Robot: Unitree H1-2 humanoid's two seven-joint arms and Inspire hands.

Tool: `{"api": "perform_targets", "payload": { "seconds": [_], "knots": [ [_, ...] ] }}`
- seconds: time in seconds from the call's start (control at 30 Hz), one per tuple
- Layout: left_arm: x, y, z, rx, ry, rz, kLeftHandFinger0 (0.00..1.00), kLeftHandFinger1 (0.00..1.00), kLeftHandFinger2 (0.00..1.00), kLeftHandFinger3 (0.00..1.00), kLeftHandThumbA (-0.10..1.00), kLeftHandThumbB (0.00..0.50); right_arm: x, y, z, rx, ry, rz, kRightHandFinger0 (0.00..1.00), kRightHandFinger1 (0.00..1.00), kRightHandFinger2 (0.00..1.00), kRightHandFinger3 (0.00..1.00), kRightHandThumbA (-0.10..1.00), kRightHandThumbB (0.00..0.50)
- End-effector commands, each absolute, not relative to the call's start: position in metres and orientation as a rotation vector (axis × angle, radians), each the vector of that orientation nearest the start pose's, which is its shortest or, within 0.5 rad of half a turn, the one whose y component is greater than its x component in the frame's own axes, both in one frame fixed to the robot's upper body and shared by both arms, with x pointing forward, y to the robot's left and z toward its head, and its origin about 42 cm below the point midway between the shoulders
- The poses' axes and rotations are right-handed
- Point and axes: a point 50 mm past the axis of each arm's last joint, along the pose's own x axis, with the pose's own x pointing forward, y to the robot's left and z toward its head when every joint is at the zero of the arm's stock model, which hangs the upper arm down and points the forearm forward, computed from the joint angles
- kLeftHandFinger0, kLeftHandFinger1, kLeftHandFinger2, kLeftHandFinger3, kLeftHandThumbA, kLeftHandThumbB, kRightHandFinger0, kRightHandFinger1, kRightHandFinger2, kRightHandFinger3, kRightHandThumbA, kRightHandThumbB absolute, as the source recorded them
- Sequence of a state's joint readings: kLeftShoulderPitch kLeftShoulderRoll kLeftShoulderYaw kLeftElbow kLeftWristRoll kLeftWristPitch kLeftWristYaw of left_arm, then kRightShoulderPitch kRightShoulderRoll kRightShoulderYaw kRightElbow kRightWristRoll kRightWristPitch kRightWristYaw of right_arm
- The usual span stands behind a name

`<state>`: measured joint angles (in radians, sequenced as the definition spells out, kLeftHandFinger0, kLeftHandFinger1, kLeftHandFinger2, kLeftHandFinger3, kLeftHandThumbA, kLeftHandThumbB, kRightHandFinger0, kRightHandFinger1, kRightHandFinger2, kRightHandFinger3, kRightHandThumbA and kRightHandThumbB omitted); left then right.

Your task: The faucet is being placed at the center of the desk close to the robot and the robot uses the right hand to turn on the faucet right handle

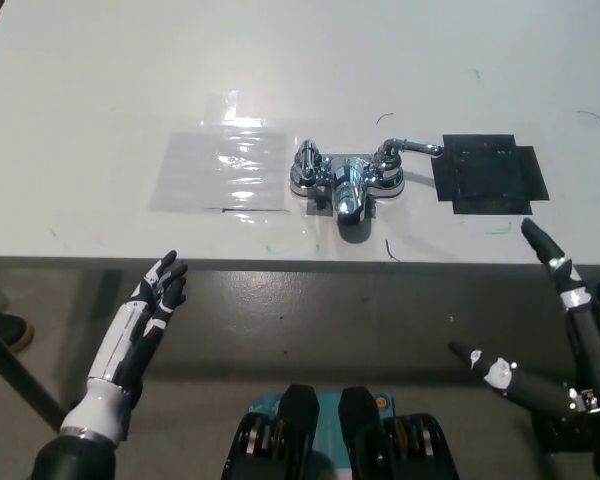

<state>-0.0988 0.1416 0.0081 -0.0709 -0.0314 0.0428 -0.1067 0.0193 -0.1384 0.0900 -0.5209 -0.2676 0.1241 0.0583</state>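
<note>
Fingers (565, 282) on the black right hand (580, 360) are splayed wide with nothing in them. The hand sits in the lower right of the frame, off the white surface (100, 80) and well apart from the chrome faucet (347, 180) at frame center. The white left hand (145, 325) rests at the lower left, fingers straight and empty. My guess is the faucet is rigid metal and pretty slick. The right handle (412, 147) is a thin lever pointing at the black tape patch (490, 173), so I'd hook it near the tip for leverage, since polished chrome could slip.
</note>
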Motion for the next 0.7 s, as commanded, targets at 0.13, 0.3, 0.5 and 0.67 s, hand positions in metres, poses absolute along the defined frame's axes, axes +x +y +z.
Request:
{"api": "perform_targets", "payload": {
  "seconds": [0.13, 0.3, 0.5, 0.67],
  "knots": [
    [0.306, 0.246, 0.151, 0.119, -0.189, -0.142, 1.0, 1.0, 1.0, 1.0, 0.84, 0.141, 0.255, -0.23, 0.166, -0.269, -0.394, 0.022, 1.0, 1.0, 1.0, 1.0, 0.83, 0.153],
    [0.292, 0.244, 0.14, 0.124, -0.15, -0.144, 1.0, 1.0, 1.0, 1.0, 0.83, 0.144, 0.251, -0.237, 0.131, -0.246, -0.271, 0.02, 1.0, 1.0, 1.0, 1.0, 0.78, 0.139],
    [0.281, 0.245, 0.131, 0.134, -0.122, -0.141, 1.0, 1.0, 1.0, 1.0, 0.82, 0.154, 0.25, -0.239, 0.101, -0.222, -0.195, 0.026, 1.0, 1.0, 1.0, 1.0, 0.72, 0.123],
    [0.277, 0.246, 0.123, 0.131, -0.102, -0.14, 1.0, 1.0, 1.0, 1.0, 0.82, 0.177, 0.249, -0.241, 0.087, -0.209, -0.163, 0.033, 1.0, 1.0, 1.0, 1.0, 0.71, 0.114]
  ]
}}
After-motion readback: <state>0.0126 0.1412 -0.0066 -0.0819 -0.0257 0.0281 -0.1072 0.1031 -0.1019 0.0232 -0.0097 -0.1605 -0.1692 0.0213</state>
